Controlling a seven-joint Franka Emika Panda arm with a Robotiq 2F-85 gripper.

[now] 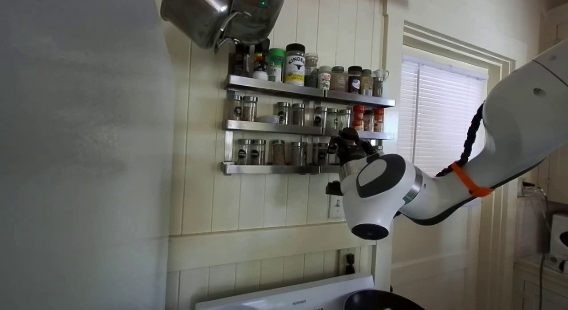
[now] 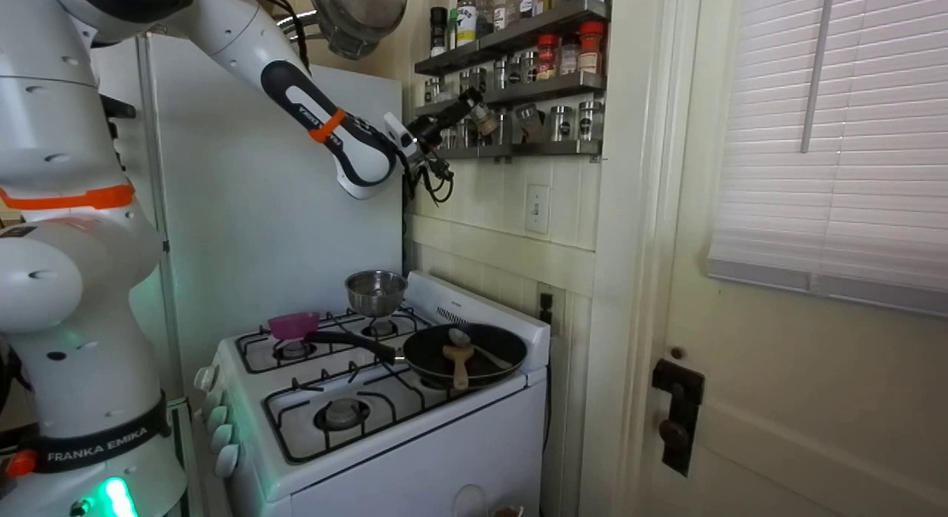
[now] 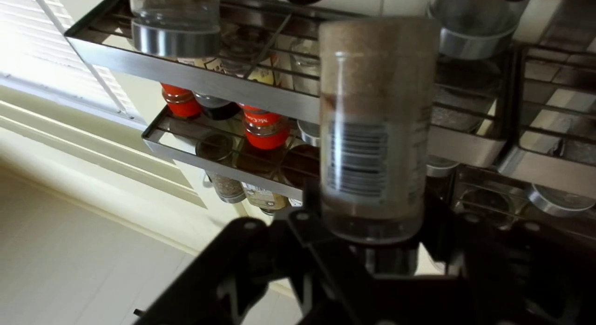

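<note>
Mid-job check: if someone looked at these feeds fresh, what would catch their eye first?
First, the jar clasped in the tool, its barcode facing the camera in the wrist view, with shelves behind it. Next, the white arm with its orange bands, stretched toward those shelves in an exterior view. Then the pink bowl on the stove, which also bears a black pan.

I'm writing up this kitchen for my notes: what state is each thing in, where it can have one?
Spice jar: held, tilted
Gripper: shut on the jar
Window blind: lowered
Door: shut
Frying pan: uncovered, spoon and wooden utensil inside
Metal bowl: upright, uncovered
Pink bowl: upright
Nearest burner: no flame visible
Light switch: position unclear
Base light: glowing green
</note>
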